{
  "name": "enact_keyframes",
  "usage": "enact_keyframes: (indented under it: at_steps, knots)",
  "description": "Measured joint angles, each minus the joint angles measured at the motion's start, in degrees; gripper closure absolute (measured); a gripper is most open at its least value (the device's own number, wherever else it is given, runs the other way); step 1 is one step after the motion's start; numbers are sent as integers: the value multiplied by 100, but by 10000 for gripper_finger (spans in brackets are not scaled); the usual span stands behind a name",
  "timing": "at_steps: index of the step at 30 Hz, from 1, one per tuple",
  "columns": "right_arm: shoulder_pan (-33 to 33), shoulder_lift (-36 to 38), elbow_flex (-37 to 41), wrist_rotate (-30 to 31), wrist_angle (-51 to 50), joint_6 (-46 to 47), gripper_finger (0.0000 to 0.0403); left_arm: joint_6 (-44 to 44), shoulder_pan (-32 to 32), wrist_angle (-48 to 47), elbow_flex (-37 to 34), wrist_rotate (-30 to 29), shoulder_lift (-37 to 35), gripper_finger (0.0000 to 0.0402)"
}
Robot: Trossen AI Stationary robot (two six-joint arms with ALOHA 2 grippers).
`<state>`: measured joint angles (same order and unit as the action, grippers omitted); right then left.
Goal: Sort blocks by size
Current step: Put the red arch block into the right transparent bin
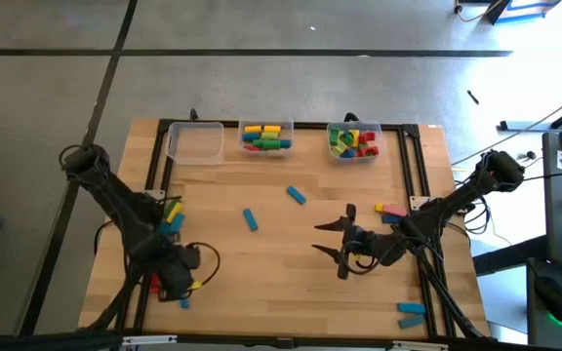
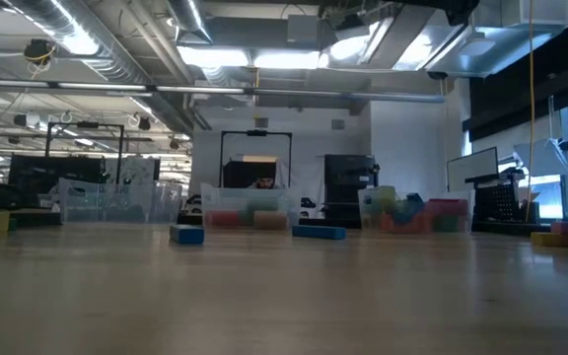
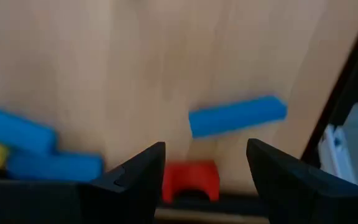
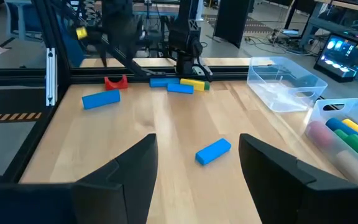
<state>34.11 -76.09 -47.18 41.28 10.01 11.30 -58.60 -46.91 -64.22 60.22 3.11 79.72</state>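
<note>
With two bins (image 1: pixel 353 142) partly filled, several blocks (image 1: pixel 250 219) are still lying loose while the left gripper (image 3: pixel 205 180) and right gripper (image 1: pixel 342 248) are standing open, empty.

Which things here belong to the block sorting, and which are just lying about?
Part of the job:
- two loose blue blocks mid-table
- block cluster by the left arm
- blocks near the right edge
- blocks already in the middle bin and right bin
- empty clear bin
- left claw, right claw, both open

Lying about:
- black table frame
- cables off the right edge
</note>
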Motion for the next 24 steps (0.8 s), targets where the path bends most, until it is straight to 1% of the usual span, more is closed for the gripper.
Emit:
enact_keyframes:
  at_steps: [3,5,8,14,18,24]
  knots:
    - [0,0,0,4,0,-1,182,-460,-274,292,-305,522,2,179]
    - [0,0,0,6,3,-55,182,-748,-454,539,-476,737,2,179]
    - [0,0,0,7,7,-105,182,-982,-716,817,-657,774,38,179]
    - [0,0,0,20,37,-109,182,-948,-1072,949,-815,908,397,179]
    - [0,0,0,22,45,-109,182,-891,-1217,1143,-911,1079,653,179]
    - [0,0,0,22,45,-109,182,-1193,-1312,1120,-1020,1243,989,179]
